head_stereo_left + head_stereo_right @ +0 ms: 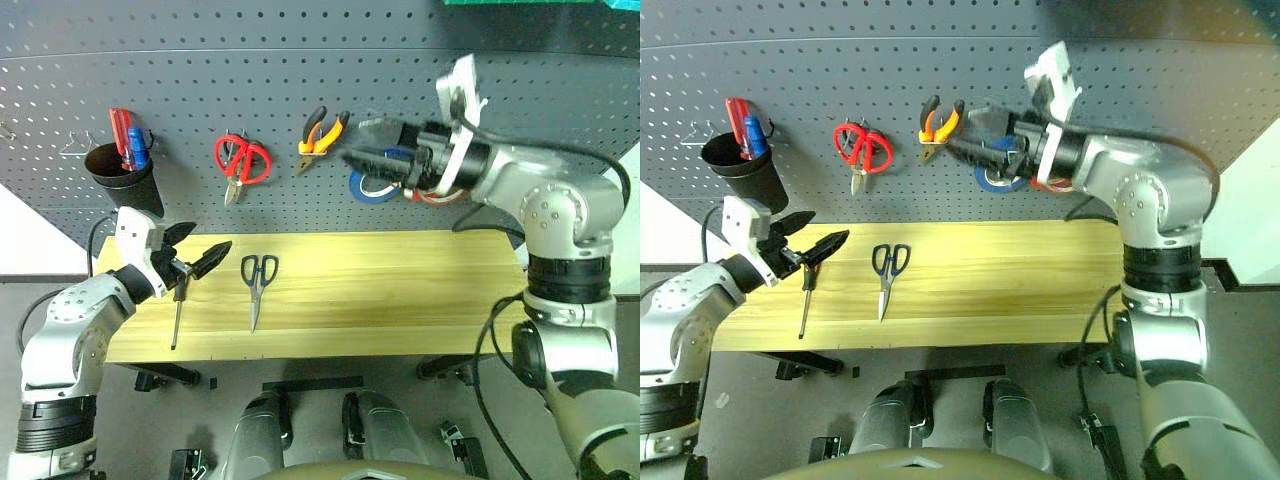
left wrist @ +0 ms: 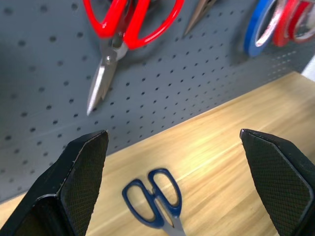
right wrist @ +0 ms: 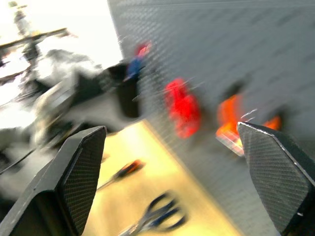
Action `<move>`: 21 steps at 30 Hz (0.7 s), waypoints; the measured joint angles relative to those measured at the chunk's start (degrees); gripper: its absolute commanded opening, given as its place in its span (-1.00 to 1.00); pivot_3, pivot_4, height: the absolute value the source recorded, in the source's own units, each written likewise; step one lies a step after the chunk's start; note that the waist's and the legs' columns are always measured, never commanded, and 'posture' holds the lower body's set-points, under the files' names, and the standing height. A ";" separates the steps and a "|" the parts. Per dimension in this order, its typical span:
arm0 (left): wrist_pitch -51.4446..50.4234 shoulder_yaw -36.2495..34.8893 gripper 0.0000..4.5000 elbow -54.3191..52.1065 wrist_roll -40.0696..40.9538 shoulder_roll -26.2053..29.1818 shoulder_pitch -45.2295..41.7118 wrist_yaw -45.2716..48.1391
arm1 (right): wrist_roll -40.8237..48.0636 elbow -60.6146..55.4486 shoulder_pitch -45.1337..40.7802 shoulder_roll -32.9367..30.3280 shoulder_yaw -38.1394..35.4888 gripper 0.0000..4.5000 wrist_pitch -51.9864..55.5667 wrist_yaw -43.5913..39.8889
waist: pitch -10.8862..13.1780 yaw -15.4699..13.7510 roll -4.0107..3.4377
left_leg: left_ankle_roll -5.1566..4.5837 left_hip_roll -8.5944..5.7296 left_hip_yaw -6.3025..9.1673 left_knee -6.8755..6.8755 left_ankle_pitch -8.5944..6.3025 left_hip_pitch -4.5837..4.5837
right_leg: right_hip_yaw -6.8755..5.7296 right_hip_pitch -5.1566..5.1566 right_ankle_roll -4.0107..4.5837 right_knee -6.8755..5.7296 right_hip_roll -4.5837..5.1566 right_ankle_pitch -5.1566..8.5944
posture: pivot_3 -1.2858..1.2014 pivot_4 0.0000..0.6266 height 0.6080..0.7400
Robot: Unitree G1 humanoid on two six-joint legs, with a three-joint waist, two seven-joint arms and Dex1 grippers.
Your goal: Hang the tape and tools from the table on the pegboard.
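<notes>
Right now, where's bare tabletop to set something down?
The table is bare from the black-handled scissors to its right end. Crowded at the left end: screwdriver, scissors, and the open left gripper above them.

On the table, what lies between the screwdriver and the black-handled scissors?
Nothing: in the left eye view, bare wood separates the screwdriver from the black-handled scissors on the table.
</notes>
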State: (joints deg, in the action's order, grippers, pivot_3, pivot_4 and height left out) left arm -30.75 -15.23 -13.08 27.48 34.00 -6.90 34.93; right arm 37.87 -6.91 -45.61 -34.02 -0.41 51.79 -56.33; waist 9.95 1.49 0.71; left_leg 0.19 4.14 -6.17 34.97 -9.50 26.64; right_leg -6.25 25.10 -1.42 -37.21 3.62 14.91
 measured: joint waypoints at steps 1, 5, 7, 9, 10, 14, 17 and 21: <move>-0.43 0.45 1.00 -0.62 -0.55 -0.39 0.36 -1.02 | -0.07 -0.67 1.56 -1.30 1.31 1.00 -0.67 -2.27 | 0.00 -0.27 0.00 | 0.10 0.00 0.00 0.03 -0.06 0.00 | 0.00 0.01 -0.01 0.01 0.00 0.02 | 0.04 -0.54 0.84; -3.34 2.36 1.00 -2.54 -1.61 -1.73 1.23 -4.78 | -1.55 -0.79 3.99 -2.49 4.69 1.00 -4.95 -7.63 | 0.03 -0.82 0.00 | 0.14 0.00 0.05 0.12 -0.09 0.00 | 0.03 0.12 0.29 0.02 0.04 0.08 | 0.04 -0.53 0.84; -5.07 3.17 1.00 -3.32 -2.26 -2.55 1.24 -6.94 | -3.13 -0.57 4.70 -2.62 5.34 1.00 -8.25 -9.11 | 0.03 -0.96 0.00 | 0.14 0.00 0.10 0.12 -0.09 -0.05 | 0.02 0.12 0.31 0.10 0.05 0.07 | 0.05 -0.52 0.84; -7.08 3.54 1.00 -4.20 -2.46 -3.80 1.28 -9.06 | -4.70 0.38 6.25 -2.03 5.89 1.00 -12.70 -10.19 | 0.03 -1.12 0.01 | 0.14 -0.01 0.13 0.13 -0.09 -0.03 | 0.00 0.10 0.32 0.17 0.06 0.07 | 0.05 -0.50 0.84; -8.35 3.95 1.00 -4.82 -2.43 -4.30 1.28 -9.91 | -5.81 1.41 7.12 -1.89 6.55 1.00 -14.91 -10.97 | 0.03 -1.16 0.02 | 0.14 -0.04 0.13 0.12 -0.09 0.00 | 0.02 0.08 0.34 0.18 0.08 0.06 | 0.04 -0.49 0.84; -11.66 6.02 1.00 -6.15 -2.58 -7.49 1.30 -13.00 | -7.64 5.60 9.60 -0.83 8.61 1.00 -19.18 -14.36 | 0.25 -1.26 0.05 | 0.06 -0.08 0.11 0.11 -0.10 0.00 | 0.04 -0.12 0.47 0.18 0.09 -0.05 | 0.05 -0.42 0.84; -13.86 8.28 1.00 -6.07 -4.15 -10.42 0.89 -16.74 | -9.39 9.49 9.78 -0.60 9.65 1.00 -22.52 -16.57 | 0.95 -1.33 0.10 | 0.00 -0.08 0.12 0.13 -0.06 -0.09 | 0.03 -0.20 0.37 0.12 0.06 -0.11 | 0.05 -0.35 0.84; -17.04 10.46 1.00 -4.85 -6.48 -12.28 -0.66 -21.13 | -12.66 15.20 9.72 -0.10 11.42 1.00 -27.35 -19.20 | 2.09 -1.92 0.16 | 0.04 -0.05 0.16 0.19 -0.08 -0.12 | 0.04 -0.20 0.48 0.03 0.02 -0.04 | 0.05 -0.20 0.84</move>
State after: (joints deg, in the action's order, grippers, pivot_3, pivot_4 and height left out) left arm -47.79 -4.77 -17.93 21.00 21.72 -7.56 13.80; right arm 25.21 8.29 -35.89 -34.12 11.00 24.44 -75.53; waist 12.04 -0.43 0.88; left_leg 0.23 4.09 -6.02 35.16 -9.58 26.52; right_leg -6.21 24.90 -0.94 -37.17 3.64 14.86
